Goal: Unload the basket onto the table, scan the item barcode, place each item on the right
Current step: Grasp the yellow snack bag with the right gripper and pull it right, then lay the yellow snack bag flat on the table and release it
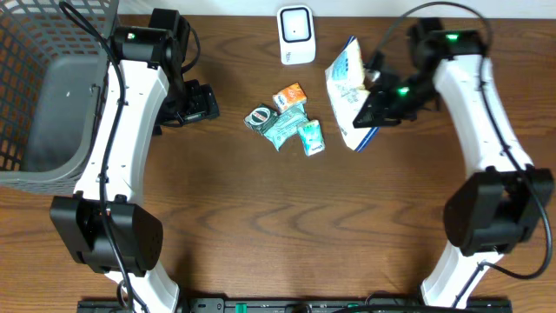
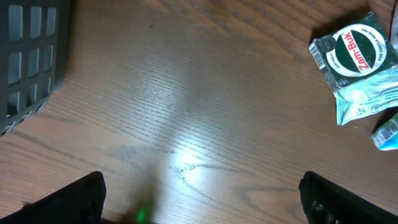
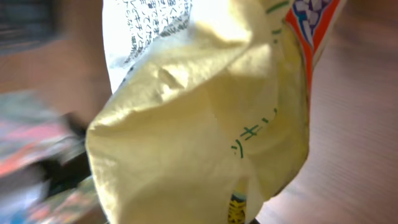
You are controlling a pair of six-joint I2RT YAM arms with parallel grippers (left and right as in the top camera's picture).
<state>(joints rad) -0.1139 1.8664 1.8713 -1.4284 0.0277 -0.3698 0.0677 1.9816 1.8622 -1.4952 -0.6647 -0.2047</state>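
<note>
Left of the bag (image 1: 346, 76) lie packets (image 1: 290, 123), possibly sweets.

Grey mesh basket (image 1: 19, 61) far left on wooden counter (image 1: 278, 230); foil packets (image 1: 287, 123) centre, white plastic scanner (image 1: 296, 35) behind, crinkly white bag (image 1: 346, 87) right.

- From overhead I see bright, even light on the brown table (image 1: 261, 226); shadows are soft and faint.
- My left wrist view is sharp, with a pale glare patch on the wood and a green glow at the bottom edge.
- My right wrist view is filled by a yellow bag (image 3: 186, 124), soft-focused; the left background is smeared.
</note>
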